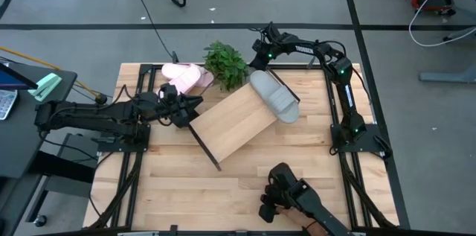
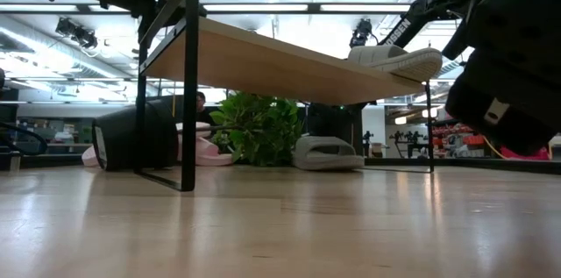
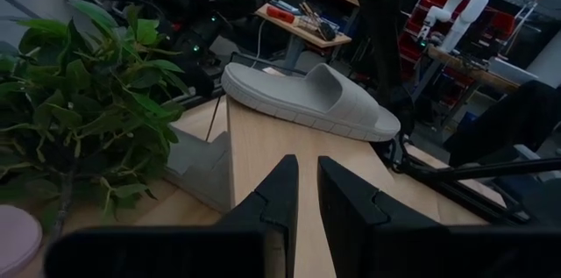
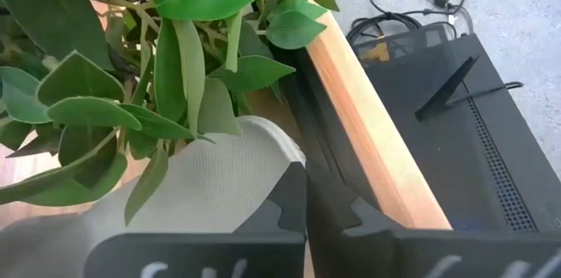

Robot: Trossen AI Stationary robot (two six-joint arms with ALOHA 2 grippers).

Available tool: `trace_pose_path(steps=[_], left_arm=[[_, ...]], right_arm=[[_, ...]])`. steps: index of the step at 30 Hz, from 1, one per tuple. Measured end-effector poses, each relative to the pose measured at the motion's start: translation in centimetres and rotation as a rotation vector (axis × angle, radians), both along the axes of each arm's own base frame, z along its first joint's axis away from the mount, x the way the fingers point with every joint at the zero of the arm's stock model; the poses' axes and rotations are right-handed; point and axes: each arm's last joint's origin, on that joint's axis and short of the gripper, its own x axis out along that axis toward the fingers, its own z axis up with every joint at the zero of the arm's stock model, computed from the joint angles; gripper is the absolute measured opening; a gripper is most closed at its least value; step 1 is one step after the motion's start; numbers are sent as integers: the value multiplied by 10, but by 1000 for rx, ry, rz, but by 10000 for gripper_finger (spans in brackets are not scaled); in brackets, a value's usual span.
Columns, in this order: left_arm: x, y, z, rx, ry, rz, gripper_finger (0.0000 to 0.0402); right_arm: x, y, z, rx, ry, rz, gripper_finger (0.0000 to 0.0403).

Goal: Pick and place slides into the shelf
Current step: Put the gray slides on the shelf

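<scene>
Pink slides (image 1: 186, 78) lie just beyond the left pincer (image 1: 190, 107), jaws slightly parted and empty, while the right pincer (image 1: 260, 56), pressed together, hovers beside the plant (image 1: 225, 64).

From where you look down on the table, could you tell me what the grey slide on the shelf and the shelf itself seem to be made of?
The grey slide looks like moulded foam or soft rubber: matte, seamless, with a thick rounded sole. The shelf looks like a light wooden board, smooth and pale with faint grain, on a thin black frame, probably painted metal.
</scene>
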Motion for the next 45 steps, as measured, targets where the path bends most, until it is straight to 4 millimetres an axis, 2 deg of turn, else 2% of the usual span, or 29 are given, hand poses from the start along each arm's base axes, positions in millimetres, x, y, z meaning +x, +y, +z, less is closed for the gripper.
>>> trace_pose_path(steps=[12, 22, 27, 31, 36, 45], left_arm=[[0, 0, 0, 0, 0, 2, 53], [0, 0, 0, -3, -1, 2, 53], [0, 0, 0, -6, -2, 2, 53], [0, 0, 0, -6, -3, 3, 53], [0, 0, 0, -7, -3, 3, 53], [0, 0, 0, -23, -11, 4, 53]], right_arm=[[0, -6, 8, -36, 4, -103, 0], [-8, -6, 48, -99, -37, -134, 0], [-21, -2, 59, -45, -24, -118, 8], [-27, 2, 58, -3, 5, -68, 28], [-26, 6, 54, -9, 39, -43, 66], [-22, 5, 54, -56, 52, -59, 176]])
